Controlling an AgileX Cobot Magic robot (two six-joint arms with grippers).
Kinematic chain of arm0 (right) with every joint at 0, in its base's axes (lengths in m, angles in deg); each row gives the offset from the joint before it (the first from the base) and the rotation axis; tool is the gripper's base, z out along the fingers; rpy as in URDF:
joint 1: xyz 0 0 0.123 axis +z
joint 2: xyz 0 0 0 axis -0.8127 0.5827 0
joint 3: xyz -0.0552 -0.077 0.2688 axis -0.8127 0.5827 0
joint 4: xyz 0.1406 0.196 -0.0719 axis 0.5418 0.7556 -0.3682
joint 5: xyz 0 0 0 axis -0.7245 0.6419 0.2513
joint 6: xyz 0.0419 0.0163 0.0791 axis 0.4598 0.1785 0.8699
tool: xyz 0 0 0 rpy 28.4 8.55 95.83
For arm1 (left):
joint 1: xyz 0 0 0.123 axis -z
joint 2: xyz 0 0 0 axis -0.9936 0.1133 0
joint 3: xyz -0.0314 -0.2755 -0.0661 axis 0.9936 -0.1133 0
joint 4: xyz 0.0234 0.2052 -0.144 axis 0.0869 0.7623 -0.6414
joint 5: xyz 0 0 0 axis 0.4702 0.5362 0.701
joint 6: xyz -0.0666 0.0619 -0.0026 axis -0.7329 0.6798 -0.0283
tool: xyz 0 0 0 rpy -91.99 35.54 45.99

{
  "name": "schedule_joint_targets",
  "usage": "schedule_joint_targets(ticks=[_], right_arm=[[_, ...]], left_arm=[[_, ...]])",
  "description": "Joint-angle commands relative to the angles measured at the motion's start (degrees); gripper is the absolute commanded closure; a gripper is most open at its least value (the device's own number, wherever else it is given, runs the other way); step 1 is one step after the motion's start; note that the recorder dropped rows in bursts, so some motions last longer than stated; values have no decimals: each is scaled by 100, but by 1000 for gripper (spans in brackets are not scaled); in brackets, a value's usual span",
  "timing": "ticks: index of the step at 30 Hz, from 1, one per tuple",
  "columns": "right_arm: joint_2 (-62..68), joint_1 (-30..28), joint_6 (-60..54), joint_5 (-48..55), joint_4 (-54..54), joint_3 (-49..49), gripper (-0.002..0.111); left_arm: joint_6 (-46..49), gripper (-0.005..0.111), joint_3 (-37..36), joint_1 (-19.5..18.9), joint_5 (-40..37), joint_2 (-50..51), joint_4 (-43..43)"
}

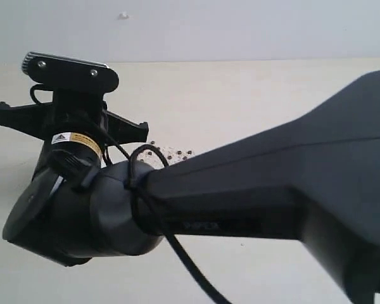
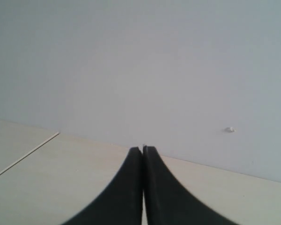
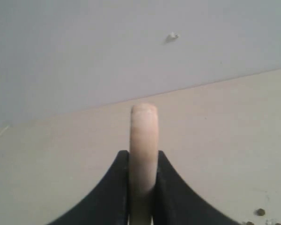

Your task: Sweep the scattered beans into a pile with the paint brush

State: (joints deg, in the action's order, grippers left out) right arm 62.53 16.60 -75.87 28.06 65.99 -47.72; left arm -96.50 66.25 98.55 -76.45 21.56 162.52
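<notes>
Small dark beans [image 1: 176,154] lie scattered on the pale table [image 1: 240,88] just left of centre in the exterior view, partly hidden. Only the brush [image 3: 144,140] handle shows: pale bare wood, edge-on, with a rounded end.

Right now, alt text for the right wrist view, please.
The right gripper grips the paint brush by its pale wooden handle, whose rounded end sticks out between two black fingers. Behind it are a pale table with a few beans on it and a plain grey wall.
</notes>
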Motion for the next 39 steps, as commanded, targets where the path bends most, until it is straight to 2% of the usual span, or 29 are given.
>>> schedule_joint_targets(ticks=[1,6,11,26,32,36,39], right_arm=[[69,-243,-671,-229,238,-36,108],[69,-433,-2161,-515,1105,-36,108],[69,-433,-2827,-1167,1490,-36,108],[-502,-433,-3032,-1167,1347,-50,108],[-421,-433,-1864,-160,328,-50,108],[-30,-502,-538,-414,-540,-50,108],[316,-811,-322,-455,-368,-50,108]], left_arm=[[-26,107,-15,2,-4,-36,3],[-26,107,-15,2,-4,-36,3],[-26,107,-15,2,-4,-36,3],[-26,107,-15,2,-4,-36,3],[-26,107,-15,2,-4,-36,3],[-26,107,-15,2,-4,-36,3],[-26,107,-15,2,-4,-36,3]])
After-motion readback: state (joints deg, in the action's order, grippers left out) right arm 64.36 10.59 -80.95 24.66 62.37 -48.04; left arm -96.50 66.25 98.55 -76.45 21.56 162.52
